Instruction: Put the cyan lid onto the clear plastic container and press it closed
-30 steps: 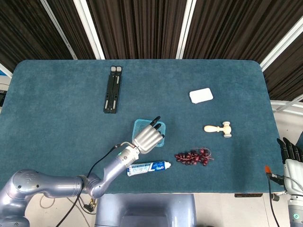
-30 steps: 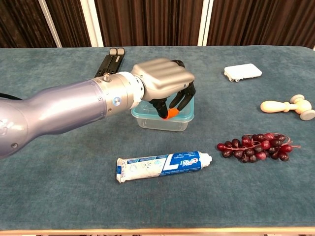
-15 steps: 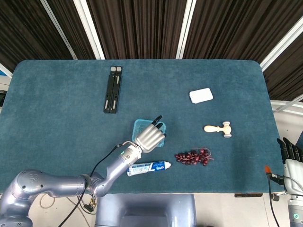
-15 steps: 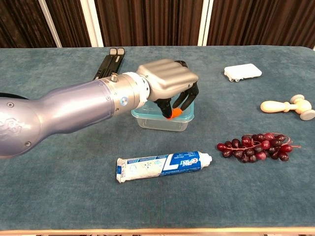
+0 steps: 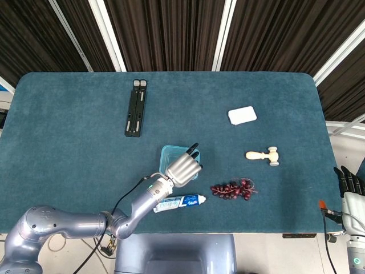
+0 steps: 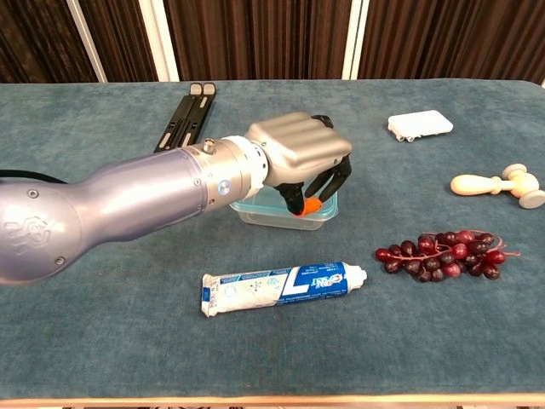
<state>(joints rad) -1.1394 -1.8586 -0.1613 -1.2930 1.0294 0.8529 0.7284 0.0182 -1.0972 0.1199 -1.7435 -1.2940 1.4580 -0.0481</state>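
The clear plastic container [image 6: 262, 211] stands near the table's middle front with the cyan lid [image 5: 169, 153] lying on top of it. My left hand [image 5: 183, 166] [image 6: 298, 153] is spread over the lid, its fingers bent down onto the lid's right side and its orange-tipped thumb at the front rim. It holds nothing, and it hides most of the lid. At the table's far right edge my right hand [image 5: 349, 182] rests off the table with its fingers straight, holding nothing.
A toothpaste tube [image 6: 277, 288] lies just in front of the container. Dark grapes [image 6: 443, 253] lie to the right, a wooden mallet [image 6: 498, 184] and a white box [image 6: 420, 124] farther right and back. A black folding stand [image 5: 136, 107] lies at back left.
My left hand has slid a little to the right and toward the table's front across the lid, and sits lower on it. The right hand has not moved.
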